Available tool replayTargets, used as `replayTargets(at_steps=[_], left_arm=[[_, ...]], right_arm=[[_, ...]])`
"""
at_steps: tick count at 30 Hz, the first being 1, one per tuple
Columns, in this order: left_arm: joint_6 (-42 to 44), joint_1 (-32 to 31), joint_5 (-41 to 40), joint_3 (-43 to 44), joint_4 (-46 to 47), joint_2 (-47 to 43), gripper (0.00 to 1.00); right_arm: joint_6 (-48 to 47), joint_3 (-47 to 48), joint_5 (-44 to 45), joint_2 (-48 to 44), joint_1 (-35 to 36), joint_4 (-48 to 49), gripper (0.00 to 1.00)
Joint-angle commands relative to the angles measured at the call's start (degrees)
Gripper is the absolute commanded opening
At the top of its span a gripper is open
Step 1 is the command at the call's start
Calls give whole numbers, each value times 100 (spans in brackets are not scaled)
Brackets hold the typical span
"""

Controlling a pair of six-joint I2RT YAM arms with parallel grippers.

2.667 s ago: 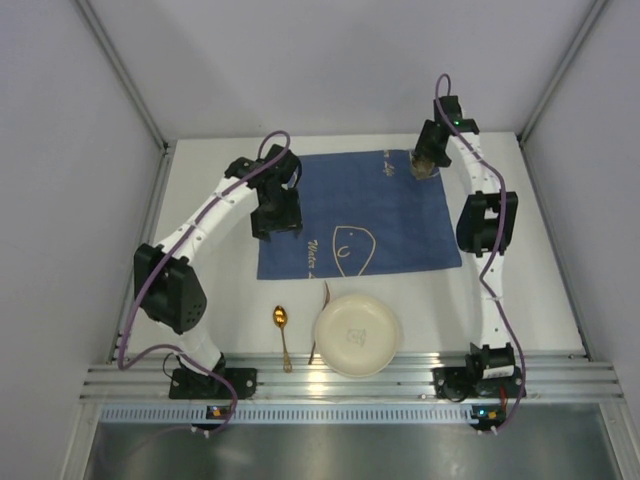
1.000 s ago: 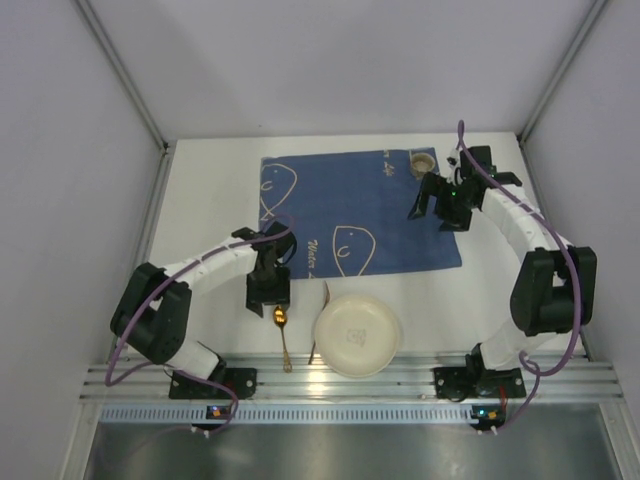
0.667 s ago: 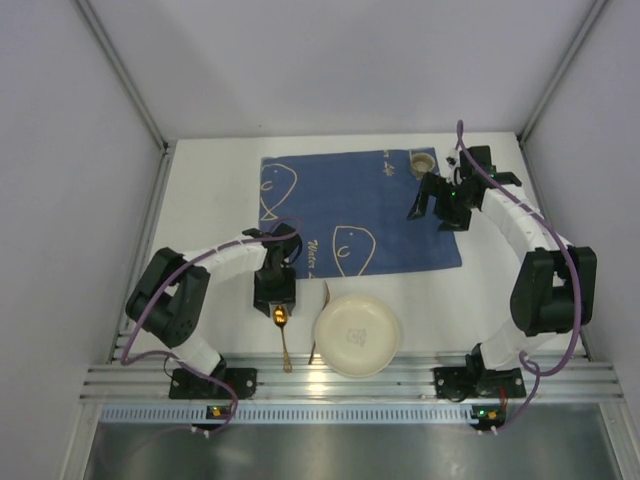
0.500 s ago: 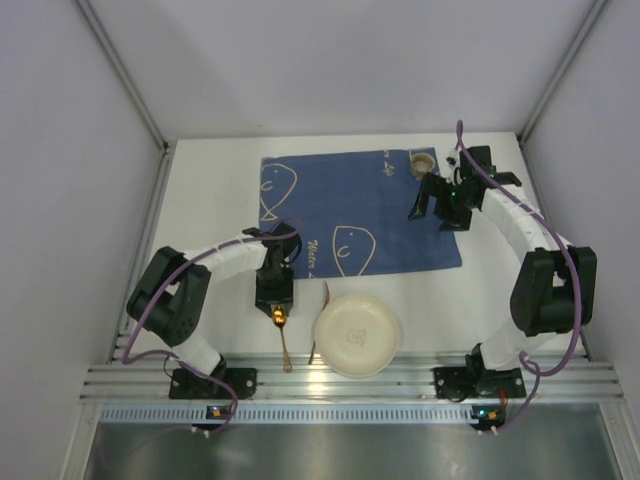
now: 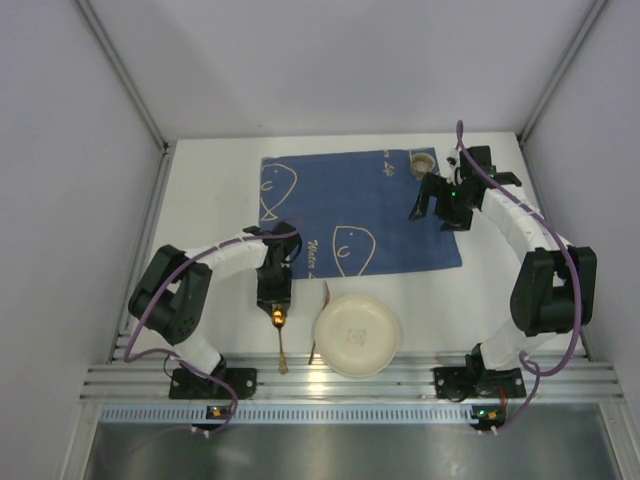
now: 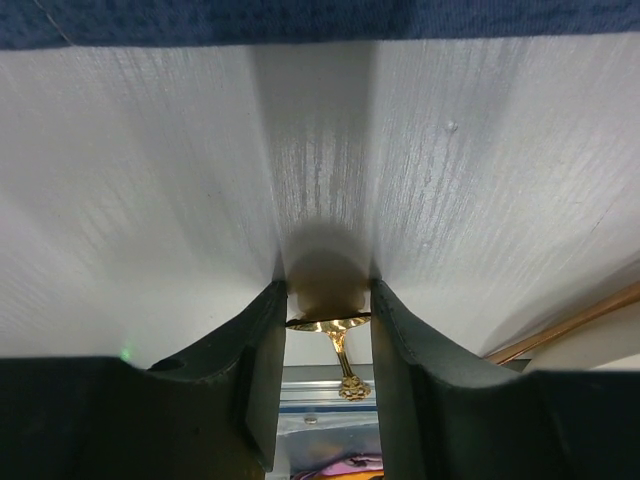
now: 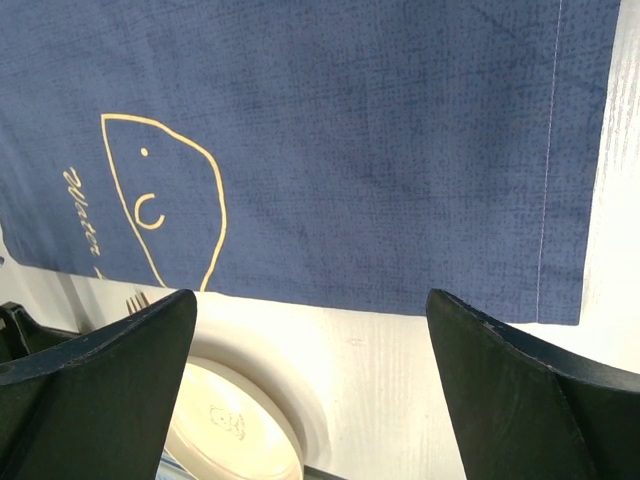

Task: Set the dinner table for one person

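On the white dinner table [image 5: 200, 200] a gold spoon [image 5: 281, 345] lies near the front edge, left of a cream plate [image 5: 357, 335]. My left gripper [image 5: 275, 308] is down over the spoon's bowl. In the left wrist view the gold spoon [image 6: 330, 323] spans the gap of the left gripper [image 6: 325, 290], and both fingers touch the bowl's edges. A blue placemat [image 5: 360, 210] lies in the middle of the table. My right gripper [image 5: 432, 205] hovers over the placemat's right side, wide open and holding nothing. In the right wrist view the right gripper [image 7: 310, 300] frames the placemat [image 7: 380, 150] and plate [image 7: 235, 420].
A gold fork [image 5: 325, 298] lies partly under the plate's left rim. A small cup [image 5: 422, 162] stands on the placemat's far right corner. The ribbed aluminium rail [image 5: 350, 380] runs along the near edge, just behind the spoon's handle end. Grey walls enclose the table.
My left gripper's fingers have narrowed onto the spoon's bowl, and the spoon's handle has swung slightly left. The right arm has stayed still over the last second.
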Motion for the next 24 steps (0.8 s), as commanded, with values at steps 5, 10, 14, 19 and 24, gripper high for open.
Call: replayTargets(at_steps=[5,10,14,19,24], left_arm=[[161,11,73,810,-162,66,0],[293,11,143,2231,-628,416,0],[328,28,301,3233,-726,751,0],[390,72,609,4474,-874,1514,0],[241,142,1022,5977,-910,2113,0]], right_arm=[[-52,165,32,-126,70,-28,98],[-87,542,-774,-3,271,104,98],[-9,631,-1425,76,447,315,99],[202,570,-1892,261,816,631,99],[650,280,-2271,296,1282,1297,95]])
